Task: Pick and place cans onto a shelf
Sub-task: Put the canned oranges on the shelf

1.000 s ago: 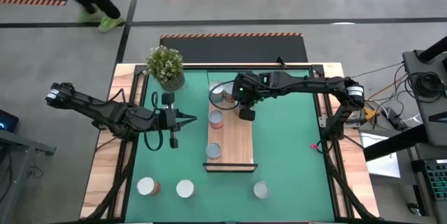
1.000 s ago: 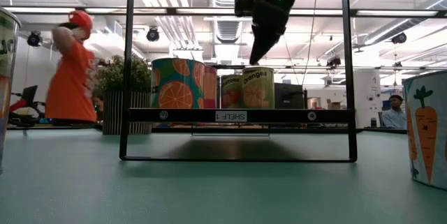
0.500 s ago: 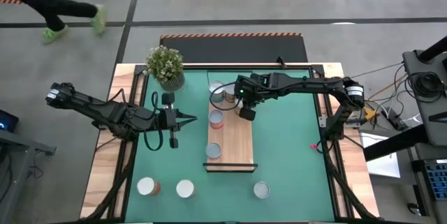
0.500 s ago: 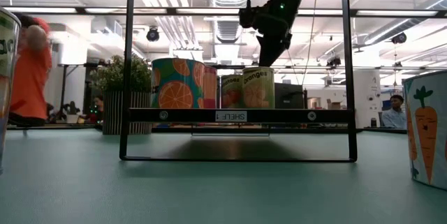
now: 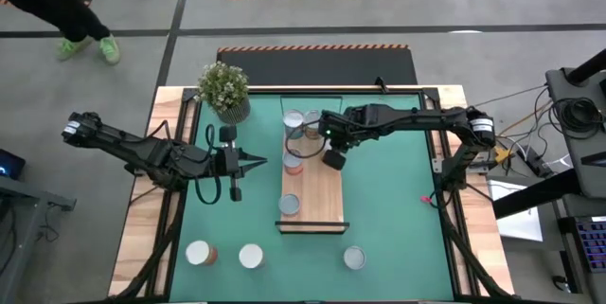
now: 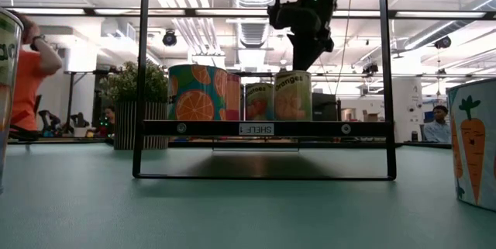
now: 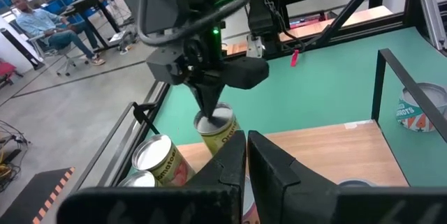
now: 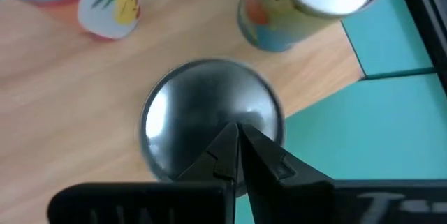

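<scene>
The light-wood shelf (image 5: 322,190) lies on the green mat. Cans stand on it: one (image 5: 294,162), one (image 5: 289,205), and two at its far end (image 5: 301,122). My right gripper (image 5: 331,159) is shut above another shelf can with an orange label (image 6: 293,98), which it hides from above. That can's silver top (image 8: 202,105) shows in the middle of the right wrist view. My left gripper (image 5: 262,162) is shut and empty, left of the shelf, pointing toward it. My right gripper points down from above, its shut fingertips (image 7: 209,112) meeting the orange-label can's silver top (image 7: 222,117), near the rim. It pinches nothing. The can stands on the shelf board and looks slightly tilted in the left wrist view.
A potted plant (image 5: 224,89) stands at the far left corner. Three cans (image 5: 201,254) (image 5: 250,257) (image 5: 354,259) stand on the mat near the front edge. Black frame posts (image 6: 142,70) (image 6: 384,70) rise at the shelf's sides. A person (image 5: 57,10) walks beyond the table.
My right gripper has shifted a little toward the table's right edge, staying shut. The orange-label can beneath it has slid the same way along the shelf. The person beyond the table has walked on.
</scene>
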You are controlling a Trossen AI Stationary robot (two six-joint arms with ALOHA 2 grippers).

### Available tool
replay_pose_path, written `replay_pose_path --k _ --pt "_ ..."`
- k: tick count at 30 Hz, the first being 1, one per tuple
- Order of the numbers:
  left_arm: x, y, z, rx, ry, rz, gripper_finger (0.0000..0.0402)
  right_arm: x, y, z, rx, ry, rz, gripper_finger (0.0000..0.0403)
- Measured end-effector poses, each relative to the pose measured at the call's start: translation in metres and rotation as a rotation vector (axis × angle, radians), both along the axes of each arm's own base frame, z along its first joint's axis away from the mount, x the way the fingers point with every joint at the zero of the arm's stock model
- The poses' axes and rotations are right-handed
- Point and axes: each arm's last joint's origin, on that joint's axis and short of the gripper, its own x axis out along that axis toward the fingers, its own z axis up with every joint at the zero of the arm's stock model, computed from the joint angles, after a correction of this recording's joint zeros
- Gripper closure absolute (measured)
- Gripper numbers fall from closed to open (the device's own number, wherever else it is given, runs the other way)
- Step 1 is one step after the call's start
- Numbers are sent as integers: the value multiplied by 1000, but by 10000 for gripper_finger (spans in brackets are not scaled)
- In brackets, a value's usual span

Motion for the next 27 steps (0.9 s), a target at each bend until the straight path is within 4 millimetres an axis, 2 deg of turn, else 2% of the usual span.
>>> replay_pose_path --k 9,15,27 --pt "0 0 0 0 1 0 402 9 -3 11 -104 -72 75 394" --pt "0 0 0 1 4 0 402 10 -2 6 -90 -61 125 394" --pt "0 0 -1 4 11 0 402 9 -3 -9 -94 -50 101 394"
